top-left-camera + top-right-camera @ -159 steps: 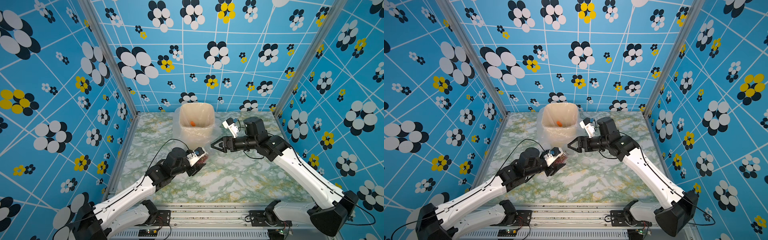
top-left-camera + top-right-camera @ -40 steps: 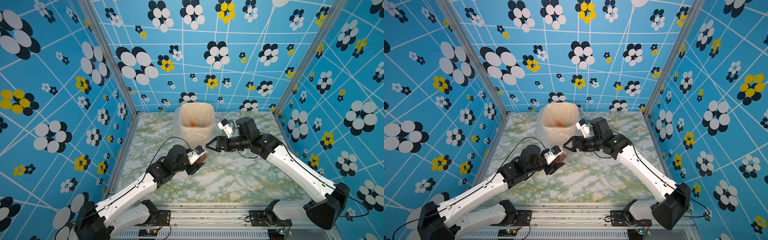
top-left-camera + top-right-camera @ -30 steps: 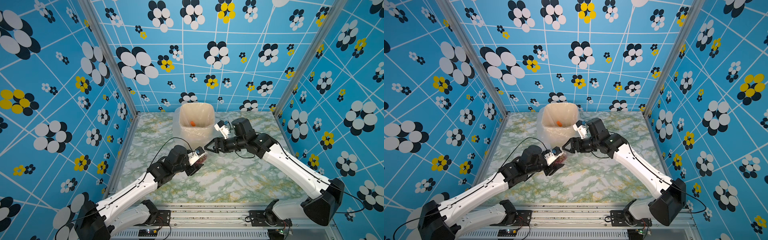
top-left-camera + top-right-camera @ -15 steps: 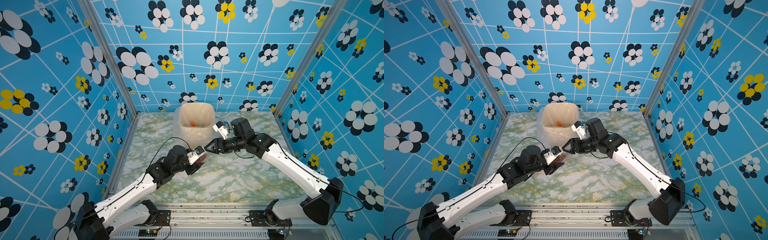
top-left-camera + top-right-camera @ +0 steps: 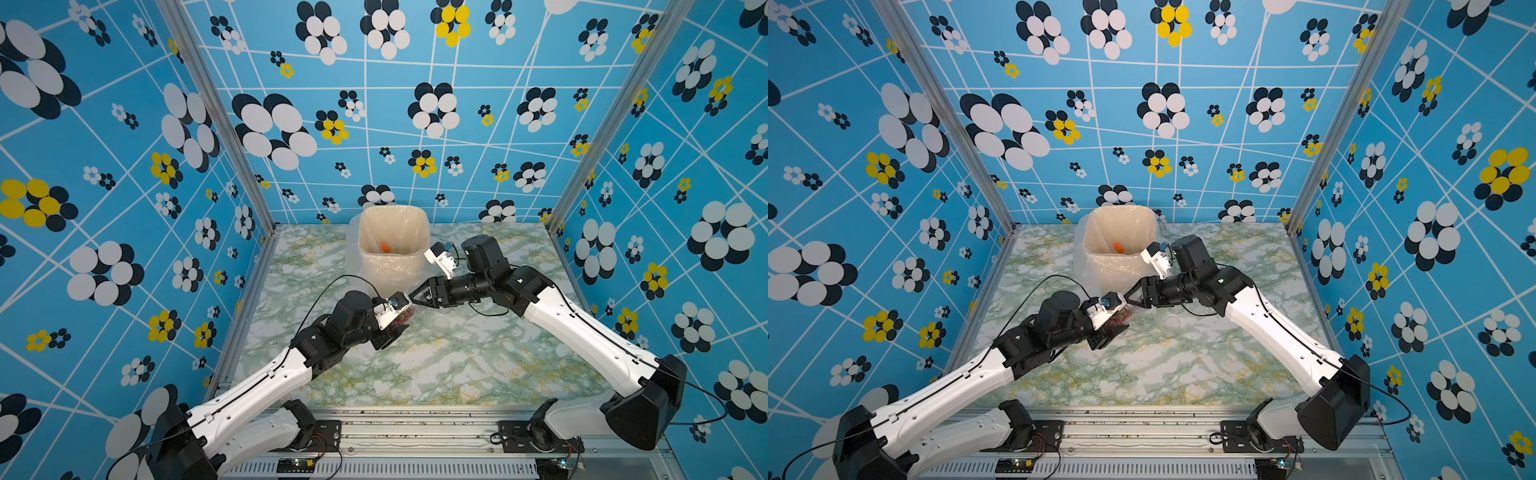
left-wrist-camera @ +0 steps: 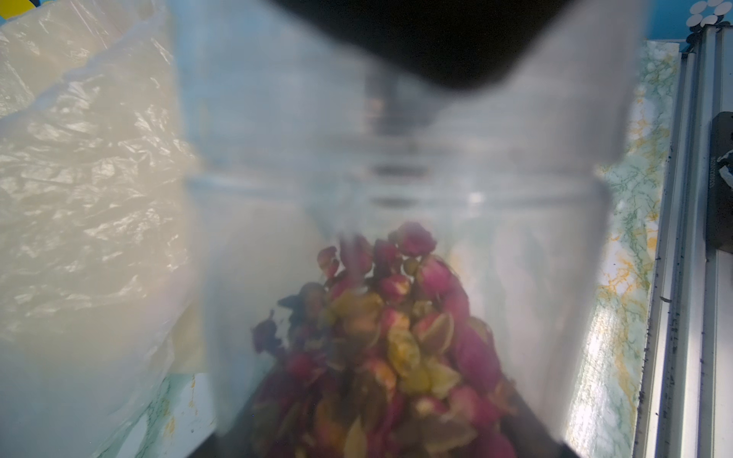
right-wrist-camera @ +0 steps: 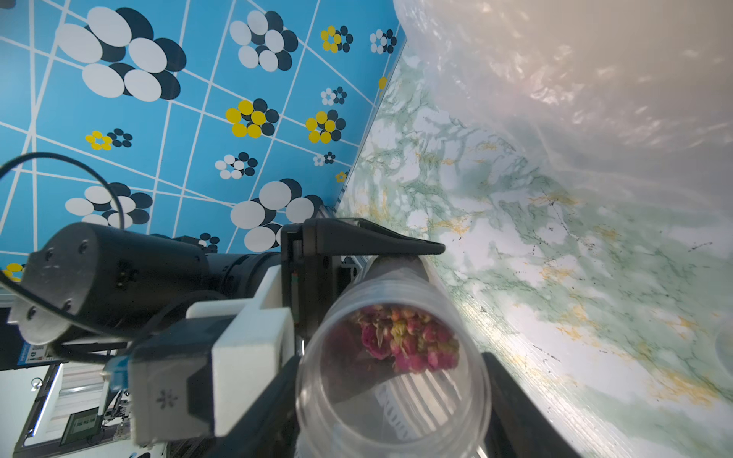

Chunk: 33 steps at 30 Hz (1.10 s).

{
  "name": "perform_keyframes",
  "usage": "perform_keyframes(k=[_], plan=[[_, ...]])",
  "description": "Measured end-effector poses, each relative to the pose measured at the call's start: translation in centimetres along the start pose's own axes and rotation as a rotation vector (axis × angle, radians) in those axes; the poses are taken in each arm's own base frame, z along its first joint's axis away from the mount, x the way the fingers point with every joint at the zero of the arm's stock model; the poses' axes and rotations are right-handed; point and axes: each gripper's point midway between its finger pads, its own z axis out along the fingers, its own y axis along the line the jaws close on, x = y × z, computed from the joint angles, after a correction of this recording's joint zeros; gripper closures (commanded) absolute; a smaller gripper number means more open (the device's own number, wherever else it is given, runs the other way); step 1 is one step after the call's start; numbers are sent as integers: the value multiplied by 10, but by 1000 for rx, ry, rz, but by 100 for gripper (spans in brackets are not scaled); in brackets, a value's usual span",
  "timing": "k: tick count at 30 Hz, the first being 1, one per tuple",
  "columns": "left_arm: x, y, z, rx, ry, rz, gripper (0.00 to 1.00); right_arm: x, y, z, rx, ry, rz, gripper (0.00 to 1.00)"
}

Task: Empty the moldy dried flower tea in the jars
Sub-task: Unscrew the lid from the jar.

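Reaching in from the front left corner of the tabletop (image 5: 457, 365), the left gripper (image 5: 397, 326) is clamped on a clear jar (image 5: 411, 311) and holds it above the middle of the tabletop, a little toward the left edge. The jar is tilted, more upright than flat. The dried flower tea (image 5: 404, 320), a heap of dark pink and yellowish buds, sits at the end of the jar nearest the left gripper; the left wrist view shows it blurred (image 6: 396, 337), and the right wrist view looks straight down the jar at it (image 7: 404, 341).

Just behind the jar, a cream bin (image 5: 365, 245) lined with plastic stands at the middle of the back edge, with one orange piece (image 5: 386, 247) inside.

From the right edge, the right gripper (image 5: 413, 300) meets the jar's free end. Its dark fingers (image 7: 515, 416) stand on either side of that end and press on it.
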Motion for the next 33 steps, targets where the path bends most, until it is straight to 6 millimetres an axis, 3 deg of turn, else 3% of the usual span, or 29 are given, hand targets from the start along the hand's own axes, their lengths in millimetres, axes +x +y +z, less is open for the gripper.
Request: perform_keyframes(k=[4, 7, 10, 13, 17, 30, 33], plan=[[0, -8, 0, 53, -5, -16, 98, 7, 0, -1, -13, 30, -99, 71], [0, -20, -2, 150, -17, -59, 99, 16, 3, -5, -31, 71, -243, 75], [-3, -32, -5, 262, -40, -112, 99, 22, 7, -9, -54, 97, -420, 85], [-4, -45, -7, 379, -52, -158, 99, 29, 8, -14, -70, 114, -563, 87], [-5, -58, -8, 482, -62, -188, 99, 37, 9, -18, -84, 130, -696, 78], [-12, -66, -10, 574, -95, -211, 99, 40, 12, -29, -72, 12, -936, 77], [-15, -65, -10, 572, -111, -204, 99, 38, 14, -31, -65, -19, -966, 61]])
